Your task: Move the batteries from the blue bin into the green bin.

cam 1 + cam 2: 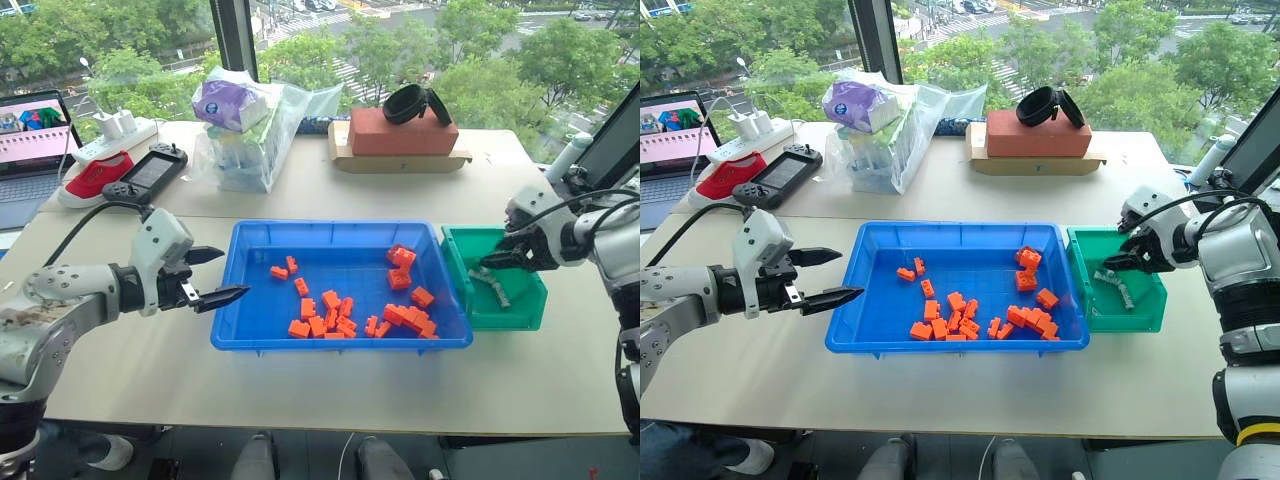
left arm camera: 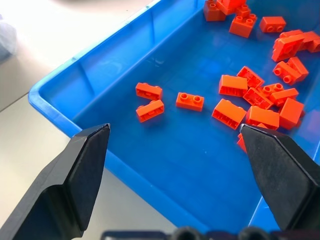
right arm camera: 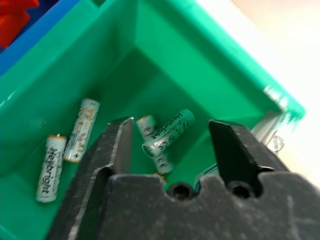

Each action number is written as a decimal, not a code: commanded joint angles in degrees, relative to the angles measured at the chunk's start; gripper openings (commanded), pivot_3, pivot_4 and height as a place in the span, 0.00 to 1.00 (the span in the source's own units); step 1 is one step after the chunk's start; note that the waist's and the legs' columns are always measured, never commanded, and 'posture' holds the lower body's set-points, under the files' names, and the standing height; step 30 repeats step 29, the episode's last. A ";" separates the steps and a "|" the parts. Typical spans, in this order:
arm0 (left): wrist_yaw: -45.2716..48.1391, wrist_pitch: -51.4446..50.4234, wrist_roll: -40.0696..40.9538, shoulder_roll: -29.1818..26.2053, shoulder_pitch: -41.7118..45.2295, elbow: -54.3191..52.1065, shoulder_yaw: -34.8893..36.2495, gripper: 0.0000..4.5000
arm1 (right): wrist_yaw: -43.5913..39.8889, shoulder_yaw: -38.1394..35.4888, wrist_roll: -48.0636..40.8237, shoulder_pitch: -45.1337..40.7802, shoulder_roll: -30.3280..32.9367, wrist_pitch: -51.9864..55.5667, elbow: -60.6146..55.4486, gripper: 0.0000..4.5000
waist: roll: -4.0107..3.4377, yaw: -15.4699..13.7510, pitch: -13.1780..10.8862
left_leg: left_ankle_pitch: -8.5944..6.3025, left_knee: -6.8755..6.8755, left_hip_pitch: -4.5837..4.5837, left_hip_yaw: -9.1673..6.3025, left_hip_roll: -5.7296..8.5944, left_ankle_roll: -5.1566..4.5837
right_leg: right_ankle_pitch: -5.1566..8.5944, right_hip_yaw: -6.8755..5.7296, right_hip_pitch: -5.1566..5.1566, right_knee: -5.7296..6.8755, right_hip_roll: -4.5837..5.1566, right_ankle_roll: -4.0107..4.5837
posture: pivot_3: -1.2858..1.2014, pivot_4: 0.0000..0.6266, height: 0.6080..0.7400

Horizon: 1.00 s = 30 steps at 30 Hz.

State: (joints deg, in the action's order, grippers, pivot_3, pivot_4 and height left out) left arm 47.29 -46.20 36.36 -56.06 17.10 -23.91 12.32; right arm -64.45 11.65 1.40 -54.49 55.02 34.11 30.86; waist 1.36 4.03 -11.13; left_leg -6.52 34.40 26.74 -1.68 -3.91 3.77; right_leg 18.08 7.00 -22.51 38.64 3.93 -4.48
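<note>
The blue bin [image 1: 340, 227] sits mid-table and holds many orange blocks [image 1: 330, 315]. Touching its right side is the green bin [image 1: 508, 320], with several silvery batteries [image 3: 82, 122] lying on its floor. My right gripper [image 1: 500, 260] hangs over the green bin, pointing down into it. Its fingers are open, and two crossed batteries lie below the gap without touching either finger. My left gripper [image 1: 222, 276] is open and empty just outside the blue bin's left rim [image 2: 50, 95], level with it.
Along the back of the table are a laptop [image 1: 35, 130], a power strip [image 1: 115, 140], a handheld game console [image 1: 150, 172], a plastic bag of packets [image 1: 250, 130], and a reddish brick on cardboard [image 1: 400, 135]. Bare tabletop lies in front of both bins.
</note>
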 commanded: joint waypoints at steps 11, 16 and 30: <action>-5.48 7.37 -3.68 5.78 5.03 4.53 4.21 1.00 | -9.22 -23.72 -19.27 6.22 3.56 -12.66 -0.54 0.90 | -0.01 -1.30 -0.01 | 0.00 -0.02 -0.03 -0.06 0.05 0.00 | -0.01 -0.13 0.23 -0.17 0.07 -0.01 | 0.52 0.24 0.99; -6.79 9.40 -4.26 8.11 2.88 6.10 5.75 1.00 | -10.73 -22.20 -17.86 11.50 5.99 -10.26 2.60 0.90 | -0.02 -1.07 -0.01 | 0.00 0.02 -0.18 -0.03 0.04 0.00 | -0.01 -0.08 0.28 -0.09 0.06 -0.01 | 0.52 0.24 0.99; -8.33 10.14 -4.87 10.95 1.04 10.50 6.83 1.00 | -3.68 -21.10 -12.49 9.13 3.12 -20.13 18.46 0.90 | -0.01 -0.16 -0.01 | 0.03 0.02 -0.34 0.02 0.05 0.04 | -0.01 -0.01 0.35 0.04 0.05 -0.01 | 0.52 0.24 0.99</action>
